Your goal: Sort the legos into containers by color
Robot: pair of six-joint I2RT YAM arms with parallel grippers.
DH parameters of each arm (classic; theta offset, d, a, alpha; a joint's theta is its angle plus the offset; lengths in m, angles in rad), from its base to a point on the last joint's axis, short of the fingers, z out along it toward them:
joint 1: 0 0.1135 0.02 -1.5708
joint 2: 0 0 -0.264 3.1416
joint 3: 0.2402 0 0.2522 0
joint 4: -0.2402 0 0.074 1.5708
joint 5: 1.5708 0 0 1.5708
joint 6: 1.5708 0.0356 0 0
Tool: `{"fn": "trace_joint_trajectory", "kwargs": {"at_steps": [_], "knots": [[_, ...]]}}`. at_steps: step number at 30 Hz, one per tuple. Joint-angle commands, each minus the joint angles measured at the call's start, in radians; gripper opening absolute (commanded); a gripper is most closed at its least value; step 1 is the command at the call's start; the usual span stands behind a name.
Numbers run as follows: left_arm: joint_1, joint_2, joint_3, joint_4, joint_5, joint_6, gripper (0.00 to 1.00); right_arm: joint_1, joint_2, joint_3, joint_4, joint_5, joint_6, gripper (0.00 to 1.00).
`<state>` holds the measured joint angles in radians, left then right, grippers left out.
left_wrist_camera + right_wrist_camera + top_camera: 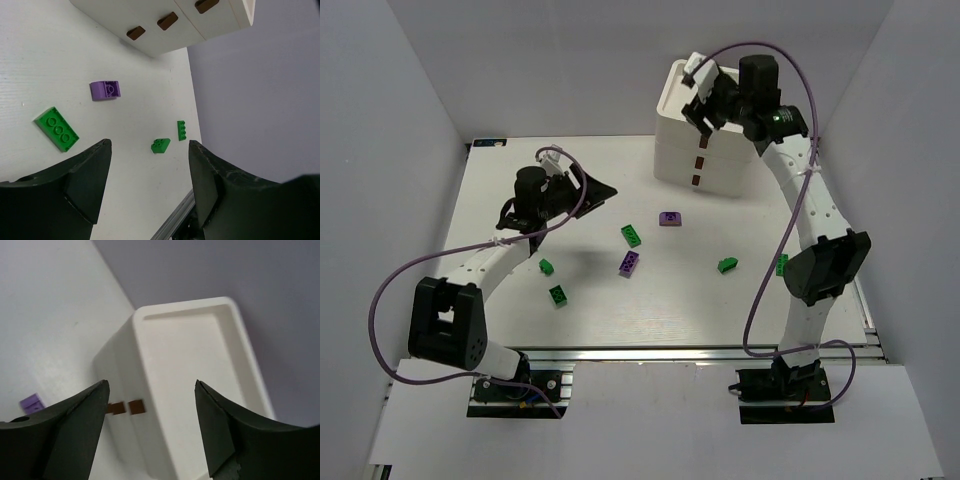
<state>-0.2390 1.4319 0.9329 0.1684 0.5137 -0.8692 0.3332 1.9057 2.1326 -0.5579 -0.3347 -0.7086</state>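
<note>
Three white bins [672, 120] stand stacked at the back right, brown marks facing forward. My right gripper [703, 103] hovers open and empty above the top bin [200, 370], whose inside looks empty. My left gripper [594, 188] is open and empty above the table's middle left. Legos lie loose on the table: a green brick [632, 235], two purple bricks [669, 218] [630, 262], and green bricks [547, 266] [558, 294] [728, 264] [782, 264]. The left wrist view shows my left gripper [150, 150], a purple brick [105, 90], green bricks [56, 128] [160, 145] [182, 130] and the bins [150, 20].
White walls close the table on the left, back and right. A metal rail [650, 352] runs along the near edge. The right wrist view shows my right gripper [151, 390], the brown marks [136, 406] and a purple brick [32, 403] below.
</note>
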Motion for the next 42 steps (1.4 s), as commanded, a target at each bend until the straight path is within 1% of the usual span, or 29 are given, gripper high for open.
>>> {"fn": "trace_joint_trajectory", "kwargs": {"at_steps": [1,7,14,17,20,21,22,23,24,25,26,27,28,32,38,40,42], "knots": [[-0.003,0.009,0.052,0.057,0.046,-0.01,0.73,-0.022,0.091,0.121,-0.066,0.101,-0.003,0.75],[-0.012,0.028,0.069,0.062,0.068,-0.008,0.73,-0.048,0.134,0.075,-0.065,0.164,-0.104,0.78],[-0.013,0.021,0.053,0.063,0.069,-0.013,0.73,-0.082,0.199,0.108,-0.092,0.161,-0.114,0.79],[-0.013,0.018,0.047,0.062,0.068,-0.011,0.73,-0.089,0.208,0.106,-0.112,0.149,-0.121,0.78],[-0.013,0.016,0.044,0.062,0.071,-0.013,0.73,-0.102,0.219,0.092,-0.115,0.141,-0.127,0.66],[-0.013,0.016,0.044,0.06,0.071,-0.014,0.74,-0.102,0.222,0.093,-0.12,0.131,-0.129,0.51],[-0.013,0.019,0.046,0.06,0.069,-0.016,0.73,-0.1,0.223,0.095,-0.131,0.123,-0.129,0.42],[-0.013,0.018,0.047,0.06,0.071,-0.016,0.74,-0.102,0.224,0.096,-0.138,0.111,-0.129,0.36],[-0.013,0.021,0.047,0.06,0.071,-0.016,0.74,-0.105,0.222,0.095,-0.143,0.086,-0.13,0.25],[-0.013,0.024,0.049,0.062,0.072,-0.016,0.74,-0.105,0.22,0.095,-0.151,0.074,-0.129,0.2],[-0.013,0.025,0.049,0.063,0.074,-0.017,0.73,-0.102,0.219,0.096,-0.166,0.059,-0.13,0.16],[-0.013,0.03,0.05,0.065,0.077,-0.017,0.73,-0.1,0.216,0.096,-0.169,0.033,-0.124,0.05],[-0.013,0.033,0.05,0.066,0.077,-0.019,0.74,-0.097,0.214,0.096,-0.171,0.02,-0.118,0.0],[-0.013,0.048,0.06,0.072,0.086,-0.019,0.73,-0.086,0.219,0.125,-0.185,-0.033,-0.069,0.0],[-0.013,0.082,0.083,0.086,0.097,-0.021,0.74,-0.059,0.233,0.136,-0.195,-0.03,-0.005,0.0],[-0.013,0.104,0.104,0.098,0.104,-0.021,0.74,-0.053,0.233,0.138,-0.192,-0.035,0.027,0.0],[-0.022,0.16,0.128,0.108,0.117,-0.022,0.74,-0.043,0.231,0.136,-0.195,-0.035,0.04,0.0]]}}
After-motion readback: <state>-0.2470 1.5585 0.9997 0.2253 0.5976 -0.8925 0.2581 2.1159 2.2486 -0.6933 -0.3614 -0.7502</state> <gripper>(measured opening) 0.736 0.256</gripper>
